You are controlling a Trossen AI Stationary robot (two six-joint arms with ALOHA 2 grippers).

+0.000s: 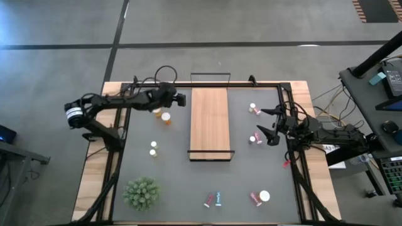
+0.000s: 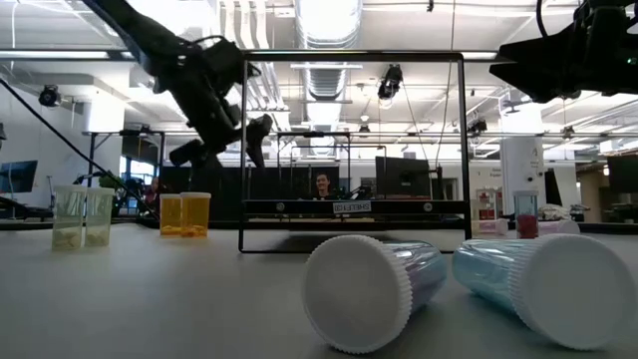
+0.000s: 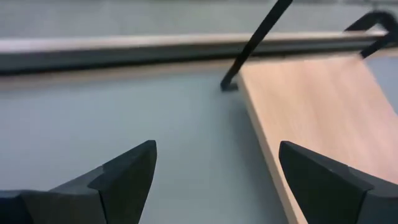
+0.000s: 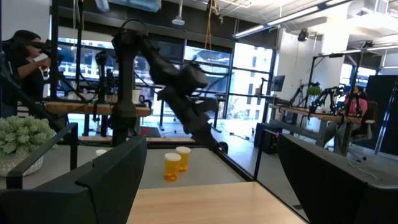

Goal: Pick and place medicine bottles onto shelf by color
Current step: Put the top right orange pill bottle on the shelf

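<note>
Nothing placed yet: shelf (image 1: 209, 122) bare, medicine bottles (image 1: 166, 117) scattered on the surface. Left gripper (image 1: 181, 98) and right gripper (image 1: 269, 125) both spread, empty.

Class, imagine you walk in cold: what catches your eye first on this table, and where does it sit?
The long wooden shelf lies bare mid-table, between two dark arms. The left pincer hangs open near its far left corner, above two orange bottles; the right pincer is open on the other side. A spiky green plant stands at the near left, with small bottles lying along the near edge.
</note>
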